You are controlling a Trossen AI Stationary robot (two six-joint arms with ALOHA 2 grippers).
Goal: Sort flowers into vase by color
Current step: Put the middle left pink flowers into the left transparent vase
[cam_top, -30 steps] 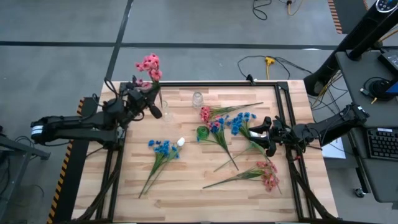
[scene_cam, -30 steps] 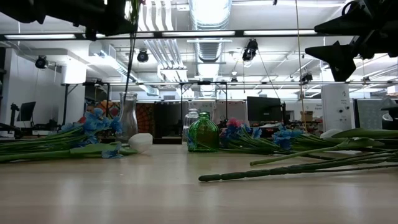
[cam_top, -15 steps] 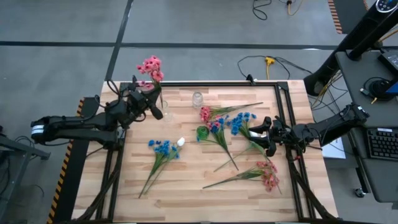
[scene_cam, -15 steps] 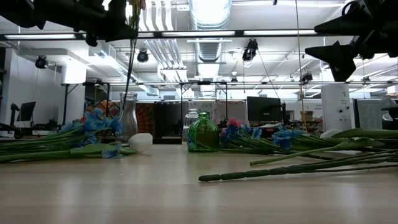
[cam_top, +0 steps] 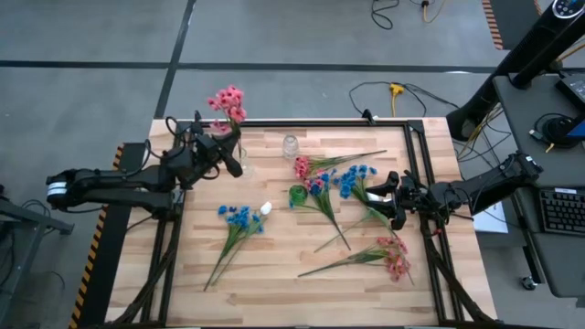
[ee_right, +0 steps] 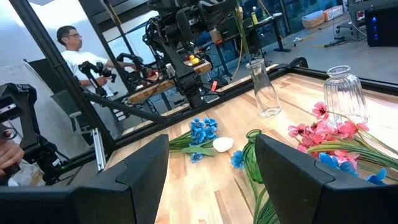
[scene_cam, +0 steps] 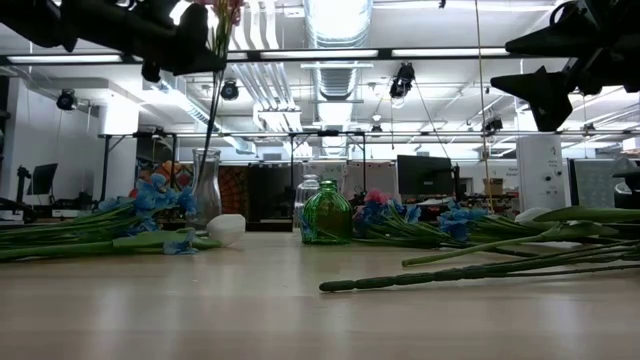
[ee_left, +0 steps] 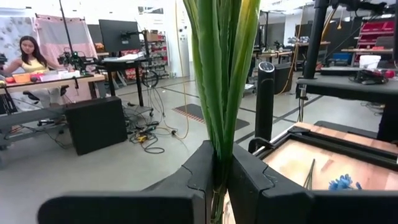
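Left gripper (cam_top: 222,153) pinches a pink flower sprig (cam_top: 228,100) above the tall clear vase (scene_cam: 206,186).
Only the left wrist view shows the green stems (ee_left: 221,81) pressed between the fingers; the right wrist view shows the right gripper (ee_right: 211,163) spread, empty, near the green vase (cam_top: 298,195).

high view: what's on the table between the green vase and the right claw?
High view: blue flowers lie between the green vase and the open right claw.

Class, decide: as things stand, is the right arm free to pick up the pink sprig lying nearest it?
Probably yes. The right hand is open and empty, above the table, and the pink sprig lies uncovered close by.
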